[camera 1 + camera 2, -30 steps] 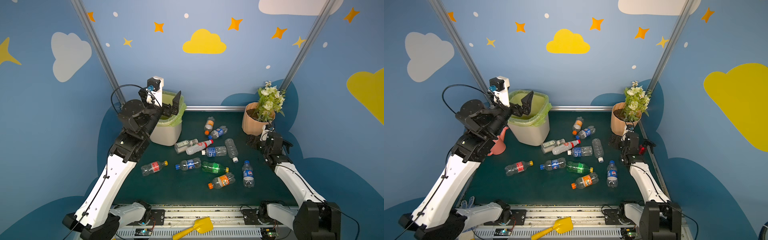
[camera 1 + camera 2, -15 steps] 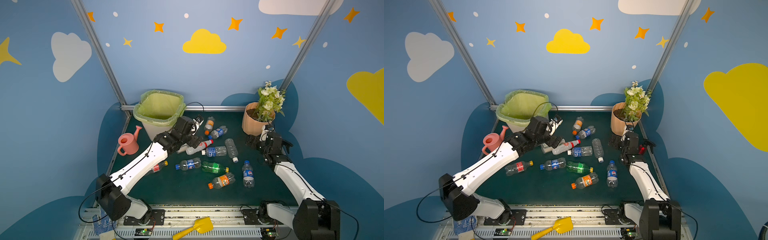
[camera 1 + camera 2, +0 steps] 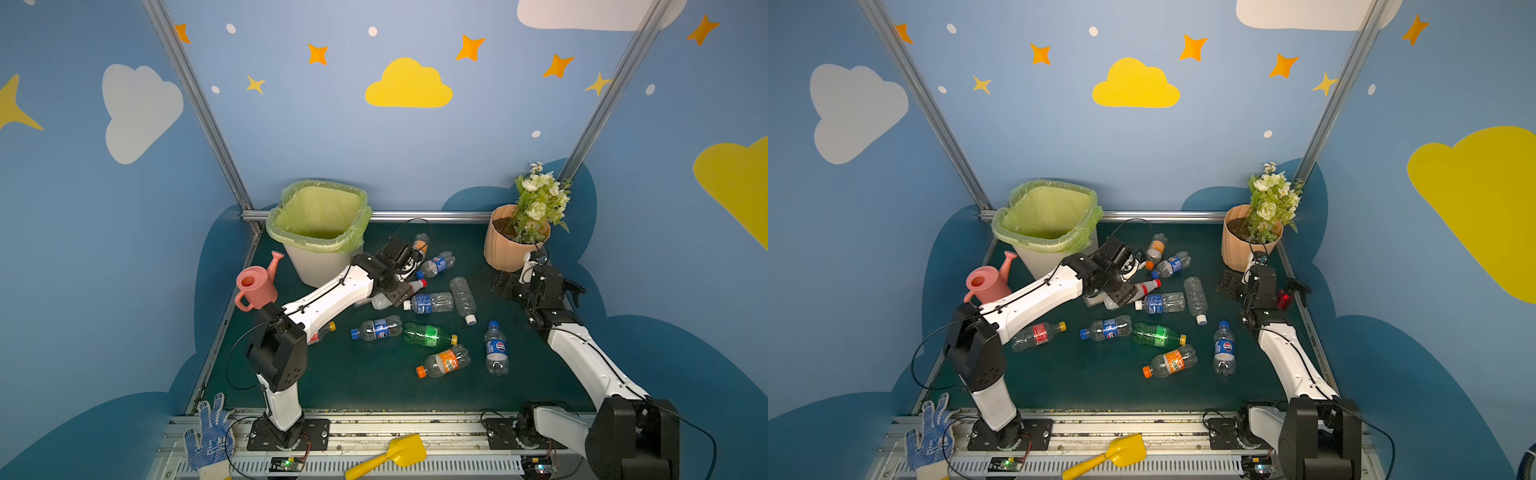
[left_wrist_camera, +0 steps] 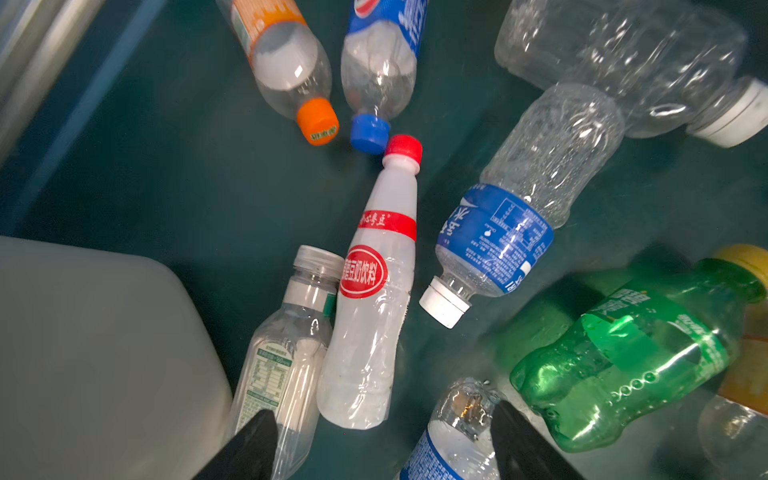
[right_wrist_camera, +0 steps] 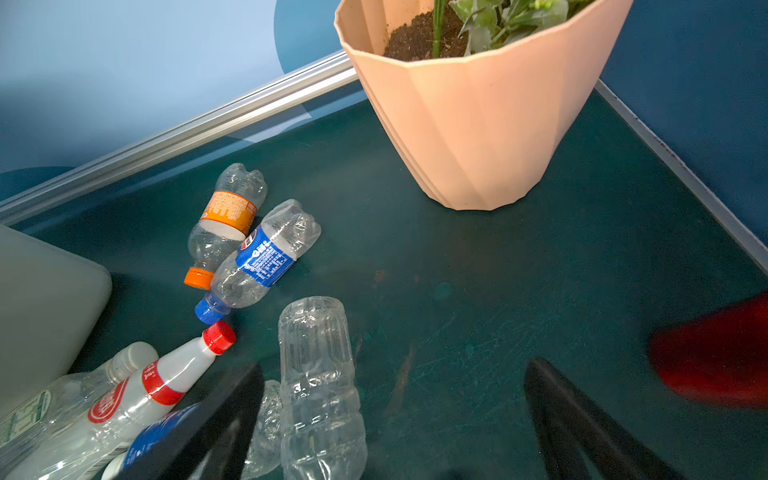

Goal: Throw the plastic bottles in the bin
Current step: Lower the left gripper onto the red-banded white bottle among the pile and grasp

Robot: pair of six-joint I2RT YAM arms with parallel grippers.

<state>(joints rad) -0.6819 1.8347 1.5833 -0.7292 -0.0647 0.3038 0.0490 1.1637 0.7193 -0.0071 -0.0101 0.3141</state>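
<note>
Dropped from over the bin point(image 3: 316, 244) to the bench point(image 3: 365, 386) just beside it: left tool point(image 4: 382, 411), jaws apart, nothing gripped yet. Centre on the red-capped white bottle point(image 4: 370, 299), touching a clear neighbour point(image 4: 286, 349); close across its body, not the neck, without pinching both. Leave other plastic bottles point(image 3: 430, 334) scattered mid-bench for later. Keep right tool point(image 5: 395, 368) spread wide, empty, near the flowerpot point(image 5: 469, 124).

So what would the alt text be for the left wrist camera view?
The left gripper, jaws apart, hangs over a white bottle with a red cap lying on a dark green table. Other plastic bottles and a green bottle lie around it, beside the white bin.
</note>
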